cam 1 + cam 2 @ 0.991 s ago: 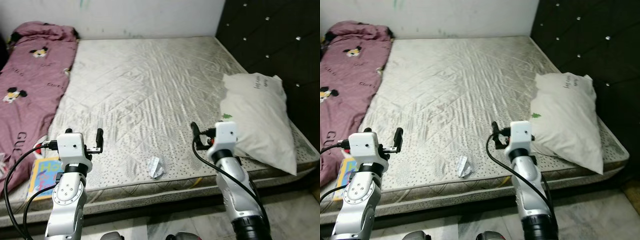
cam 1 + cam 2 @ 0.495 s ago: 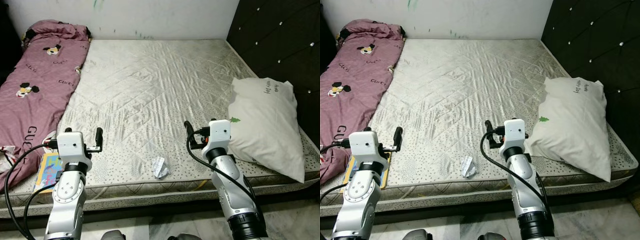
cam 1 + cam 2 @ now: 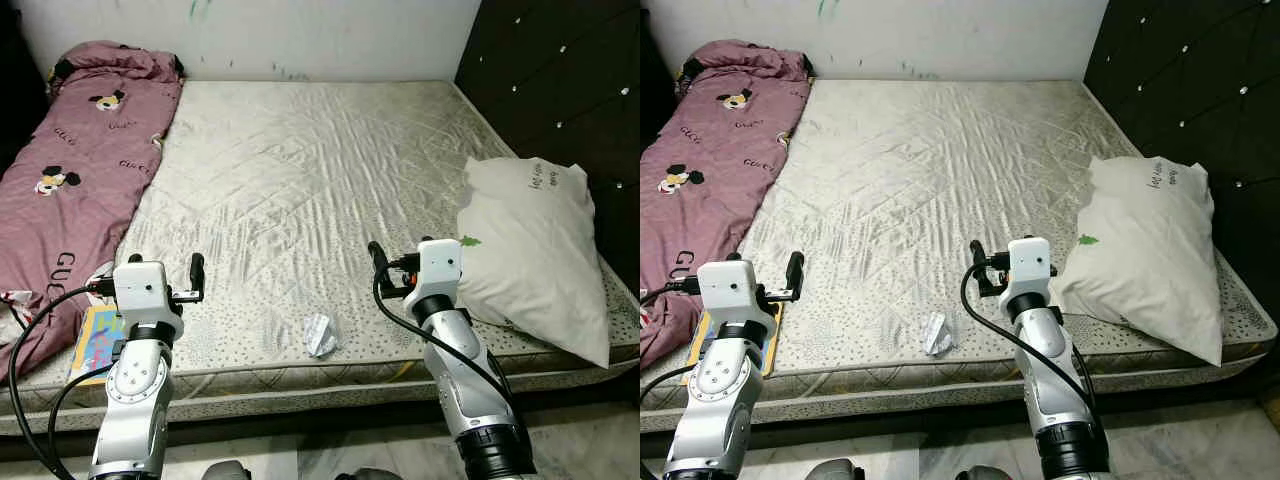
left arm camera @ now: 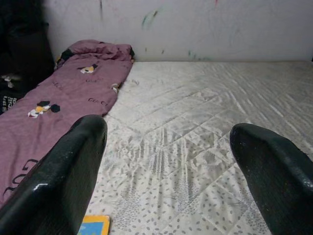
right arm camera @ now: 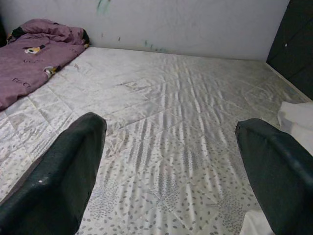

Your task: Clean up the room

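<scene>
Both pincers (image 3: 197, 272) (image 3: 376, 260) spread wide, empty — above mattress (image 3: 300, 160) edge, wrapper (image 3: 319, 335) between.

Book (image 3: 95, 340) at the bed's near left corner: partly hidden behind the left arm; cover subject illegible. Pink blanket (image 3: 70, 190): cut off at the picture's left edge. Pillow (image 3: 535, 250): handwriting too small to read. Crumpled white scrap (image 3: 319, 334) near the mattress's near edge: material indeterminate.

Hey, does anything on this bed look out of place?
Yes: a crumpled wrapper lies on the bare mattress near its front edge, and a colourful book sits at the front left corner, beside the pink blanket.
</scene>
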Robot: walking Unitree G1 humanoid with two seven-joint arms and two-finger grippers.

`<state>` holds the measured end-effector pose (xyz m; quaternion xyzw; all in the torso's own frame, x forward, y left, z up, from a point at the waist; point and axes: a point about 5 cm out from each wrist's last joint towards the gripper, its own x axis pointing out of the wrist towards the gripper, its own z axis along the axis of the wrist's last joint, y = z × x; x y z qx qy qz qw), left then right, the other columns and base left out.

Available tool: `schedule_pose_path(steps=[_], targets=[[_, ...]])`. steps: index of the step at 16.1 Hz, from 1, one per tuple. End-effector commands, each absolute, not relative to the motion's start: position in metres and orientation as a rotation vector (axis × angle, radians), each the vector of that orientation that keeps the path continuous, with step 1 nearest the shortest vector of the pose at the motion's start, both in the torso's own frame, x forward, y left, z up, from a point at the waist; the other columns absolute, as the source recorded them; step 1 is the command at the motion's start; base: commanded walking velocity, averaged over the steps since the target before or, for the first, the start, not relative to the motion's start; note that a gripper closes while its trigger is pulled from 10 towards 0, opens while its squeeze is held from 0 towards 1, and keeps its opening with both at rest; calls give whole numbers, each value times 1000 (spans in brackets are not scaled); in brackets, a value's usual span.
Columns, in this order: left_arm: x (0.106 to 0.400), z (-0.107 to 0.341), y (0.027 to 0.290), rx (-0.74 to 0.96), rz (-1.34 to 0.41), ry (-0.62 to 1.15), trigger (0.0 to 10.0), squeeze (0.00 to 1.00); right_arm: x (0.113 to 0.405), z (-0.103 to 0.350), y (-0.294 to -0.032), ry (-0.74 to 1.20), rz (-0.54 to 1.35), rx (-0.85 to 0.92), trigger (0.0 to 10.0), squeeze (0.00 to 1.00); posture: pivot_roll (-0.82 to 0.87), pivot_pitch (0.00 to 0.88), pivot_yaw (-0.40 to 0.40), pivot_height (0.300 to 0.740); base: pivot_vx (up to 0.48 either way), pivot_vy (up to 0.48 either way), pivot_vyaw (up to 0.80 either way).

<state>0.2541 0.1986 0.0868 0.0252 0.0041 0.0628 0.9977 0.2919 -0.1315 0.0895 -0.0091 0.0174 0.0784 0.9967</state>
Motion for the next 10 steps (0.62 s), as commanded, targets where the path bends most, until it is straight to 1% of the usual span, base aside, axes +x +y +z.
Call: schedule_pose_path(steps=[1,3,6,8,10], targets=[[253,86,202,51,142,11,10000,0,293,92,-131,25,167,-27,10000,0,62,0,-34,700,0,0,0],[253,86,202,50,143,13,10000,0,293,92,-131,26,168,-27,10000,0,62,0,-34,690,0,0,0],[253,86,202,50,142,17,10000,0,293,92,-131,29,176,-26,10000,0,60,0,-33,660,0,0,0],[253,85,202,49,145,18,10000,0,293,91,-130,31,178,-24,10000,0,60,0,-33,625,0,0,0],[254,86,202,48,147,17,10000,0,293,92,-130,32,179,-24,10000,0,60,0,-35,610,0,0,0]])
